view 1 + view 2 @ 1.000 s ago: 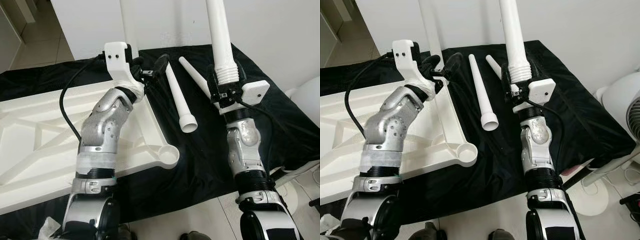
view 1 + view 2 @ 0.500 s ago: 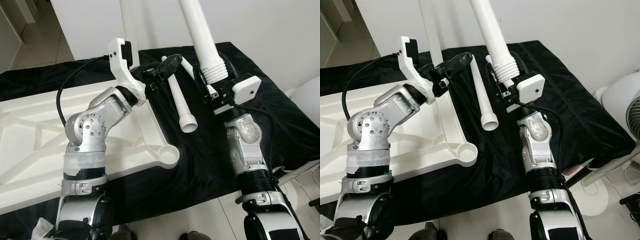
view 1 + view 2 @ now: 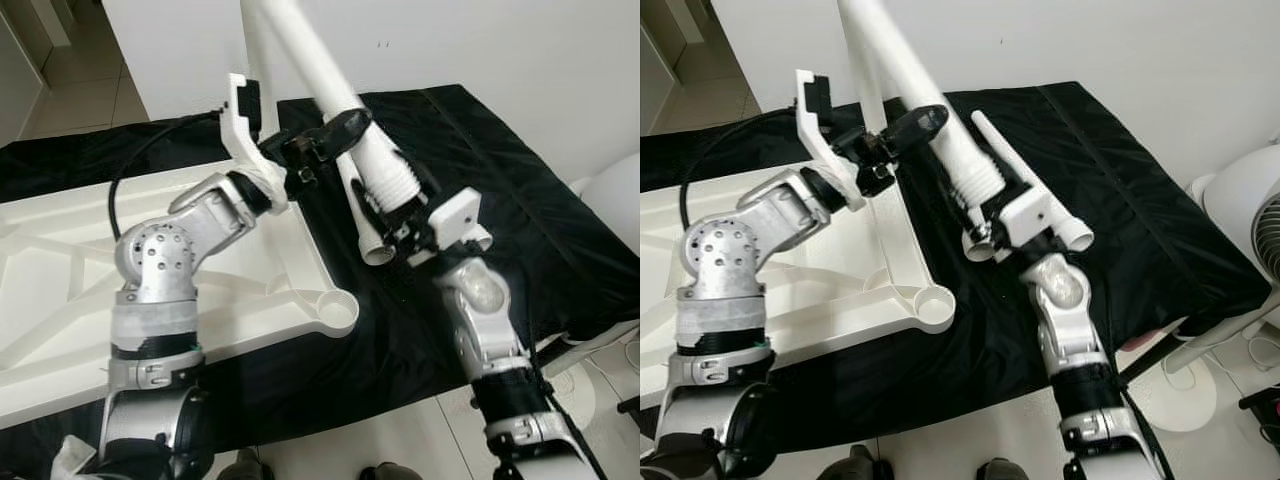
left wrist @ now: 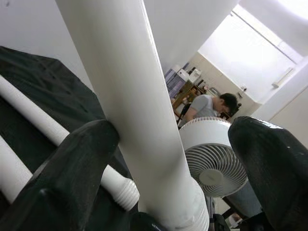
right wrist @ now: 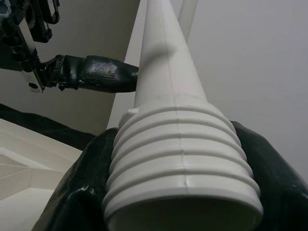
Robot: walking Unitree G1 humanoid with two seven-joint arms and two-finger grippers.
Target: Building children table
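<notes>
The right gripper [image 3: 405,222] is clamped on the threaded end of a white table leg [image 3: 318,75], holding it tilted so the tapered shaft slants up and toward the robot's left, across the white wall [image 3: 500,50]. In the right wrist view the two black fingers [image 5: 79,192] press on either side of the ribbed thread. The left gripper [image 3: 335,135] reaches in beside the shaft with its fingers spread apart; one finger [image 4: 72,163] touches the leg while the other stands clear of it. Two more white legs [image 3: 1025,180] lie on the black cloth [image 3: 500,170] beneath the held one. The upturned white tabletop [image 3: 60,270] rests on the cloth at the robot's left, a round corner socket [image 3: 337,312] facing up. A white fan [image 4: 211,166] and a person [image 4: 209,106] appear in the left wrist view. No writing or brand marks can be read anywhere.
</notes>
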